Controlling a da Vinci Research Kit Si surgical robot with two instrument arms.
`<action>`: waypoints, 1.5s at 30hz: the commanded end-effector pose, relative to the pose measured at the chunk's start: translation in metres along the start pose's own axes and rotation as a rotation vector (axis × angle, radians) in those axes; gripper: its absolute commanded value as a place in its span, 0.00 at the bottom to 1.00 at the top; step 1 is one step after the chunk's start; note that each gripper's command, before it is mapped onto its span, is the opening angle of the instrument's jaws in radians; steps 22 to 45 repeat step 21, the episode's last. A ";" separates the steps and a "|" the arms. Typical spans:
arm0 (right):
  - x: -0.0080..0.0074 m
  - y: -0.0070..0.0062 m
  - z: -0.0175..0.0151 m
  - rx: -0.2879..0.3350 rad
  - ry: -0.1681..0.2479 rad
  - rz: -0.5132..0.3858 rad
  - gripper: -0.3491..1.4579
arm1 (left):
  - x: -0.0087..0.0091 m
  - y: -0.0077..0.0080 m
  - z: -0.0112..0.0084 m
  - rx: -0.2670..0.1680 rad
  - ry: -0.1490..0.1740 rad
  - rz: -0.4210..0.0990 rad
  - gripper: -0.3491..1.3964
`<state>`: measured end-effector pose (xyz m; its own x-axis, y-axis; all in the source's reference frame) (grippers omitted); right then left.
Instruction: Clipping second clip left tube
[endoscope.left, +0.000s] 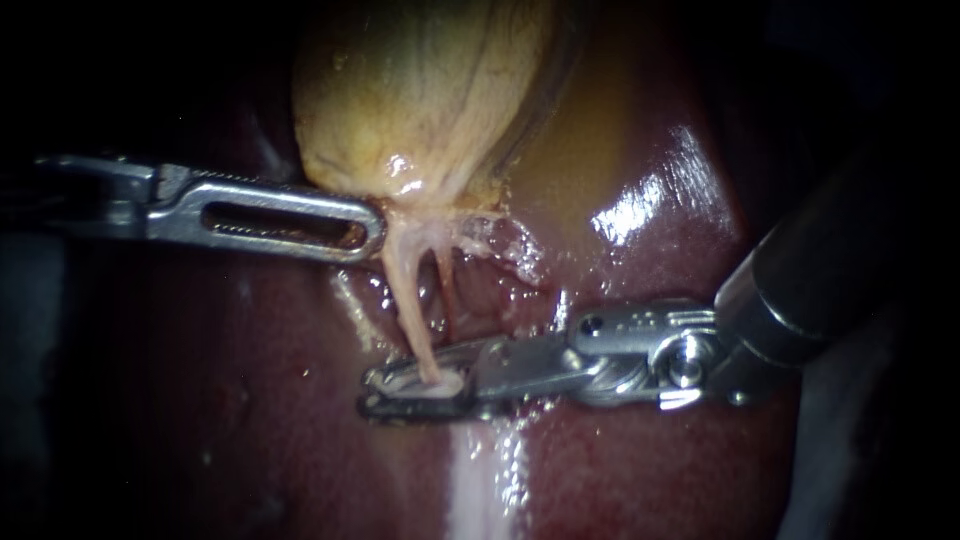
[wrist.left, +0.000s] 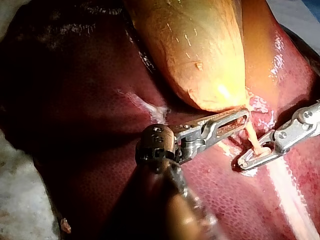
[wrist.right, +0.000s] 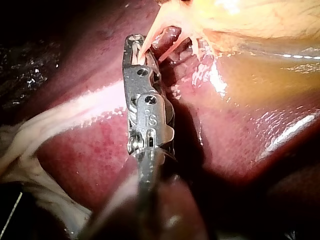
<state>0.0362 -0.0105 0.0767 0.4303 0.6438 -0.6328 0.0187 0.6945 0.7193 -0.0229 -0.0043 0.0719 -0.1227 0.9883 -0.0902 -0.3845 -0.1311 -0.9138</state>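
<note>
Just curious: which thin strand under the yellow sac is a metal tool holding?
The thicker, pale pink left tube; my right instrument grips its lower end. The thinner reddish tube is ungripped.

Tan gallbladder (endoscope.left: 420, 90) resting on dark red liver (endoscope.left: 650, 460), pale whitish streak (endoscope.left: 480, 490) across the liver's wet surface

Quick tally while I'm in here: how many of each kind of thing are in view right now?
instruments: 2, the left instrument and the right instrument
tubes: 2, the left tube and the right tube
gallbladder: 1
liver: 1
total: 6
</note>
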 end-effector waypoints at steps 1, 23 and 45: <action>0.0000 0.0001 -0.0001 0.005 -0.003 0.005 0.00 | 0.0000 -0.0001 0.0000 0.000 0.000 0.001 0.00; -0.0002 0.0003 -0.0005 0.002 -0.026 0.029 0.00 | 0.0001 -0.0004 0.0001 0.000 0.000 0.001 0.00; -0.0002 0.0003 -0.0005 0.002 -0.026 0.029 0.00 | 0.0001 -0.0004 0.0001 0.000 0.000 0.001 0.00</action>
